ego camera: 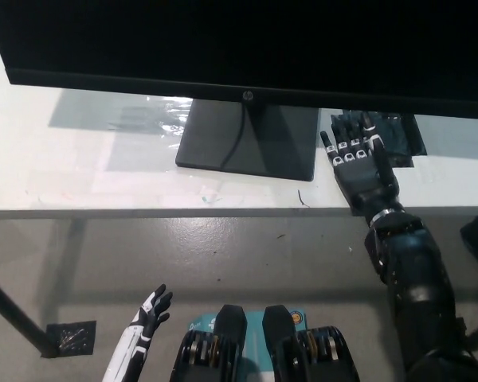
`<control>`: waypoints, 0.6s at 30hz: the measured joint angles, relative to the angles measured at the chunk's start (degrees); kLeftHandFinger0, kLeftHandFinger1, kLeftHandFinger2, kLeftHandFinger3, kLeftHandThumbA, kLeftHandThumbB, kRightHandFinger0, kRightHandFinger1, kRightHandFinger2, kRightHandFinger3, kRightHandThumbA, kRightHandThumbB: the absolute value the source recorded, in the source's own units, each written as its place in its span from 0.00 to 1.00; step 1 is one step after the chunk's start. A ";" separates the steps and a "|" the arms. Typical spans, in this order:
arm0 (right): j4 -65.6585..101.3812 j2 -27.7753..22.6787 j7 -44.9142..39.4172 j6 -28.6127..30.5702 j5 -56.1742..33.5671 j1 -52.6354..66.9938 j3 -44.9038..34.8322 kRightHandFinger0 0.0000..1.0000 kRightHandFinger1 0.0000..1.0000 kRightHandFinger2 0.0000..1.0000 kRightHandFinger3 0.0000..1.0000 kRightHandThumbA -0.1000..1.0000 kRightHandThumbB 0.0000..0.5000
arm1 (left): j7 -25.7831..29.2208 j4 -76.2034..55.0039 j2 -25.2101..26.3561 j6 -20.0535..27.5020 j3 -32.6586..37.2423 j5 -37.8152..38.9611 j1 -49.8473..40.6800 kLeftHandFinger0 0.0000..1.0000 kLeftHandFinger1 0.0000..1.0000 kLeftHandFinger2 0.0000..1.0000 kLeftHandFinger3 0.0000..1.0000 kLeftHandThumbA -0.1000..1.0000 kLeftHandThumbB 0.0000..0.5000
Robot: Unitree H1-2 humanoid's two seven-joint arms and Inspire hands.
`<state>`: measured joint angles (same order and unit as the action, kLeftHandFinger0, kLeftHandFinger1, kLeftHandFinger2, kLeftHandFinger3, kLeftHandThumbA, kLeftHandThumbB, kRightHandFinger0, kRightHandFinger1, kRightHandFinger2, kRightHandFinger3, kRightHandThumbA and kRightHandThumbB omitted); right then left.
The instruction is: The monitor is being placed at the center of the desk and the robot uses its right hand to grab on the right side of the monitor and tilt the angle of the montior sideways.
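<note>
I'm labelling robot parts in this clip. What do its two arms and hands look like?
The right hand is black, with pale silver segments across the fingers and a silver ring at the wrist. Its arm is bulky, dark and glossy, built of rounded shells. The left hand has black fingers on a slim white shell that runs down into a white forearm. No loose cables show on either.

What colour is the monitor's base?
Black, as the head view shows: the base is a flat dark rectangle.
</note>
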<state>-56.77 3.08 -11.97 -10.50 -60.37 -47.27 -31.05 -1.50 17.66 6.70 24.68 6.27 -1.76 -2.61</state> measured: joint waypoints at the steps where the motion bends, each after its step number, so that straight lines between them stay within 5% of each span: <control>1: -0.65 -0.15 -0.09 0.20 0.17 -0.32 -0.07 1.00 1.00 1.00 1.00 1.00 0.71 | 0.01 0.00 -0.01 0.00 0.01 -0.01 -0.01 1.00 1.00 1.00 1.00 1.00 0.47; 18: -15.53 -4.10 -4.45 4.83 4.98 -7.15 -1.80 1.00 1.00 1.00 1.00 1.00 0.69 | 0.00 -0.02 -0.04 0.01 0.07 0.02 -0.25 1.00 1.00 1.00 1.00 1.00 0.48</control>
<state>-72.30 -1.02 -16.42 -5.67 -55.40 -54.43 -32.85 -1.50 17.64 6.66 24.68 6.34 -1.74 -2.87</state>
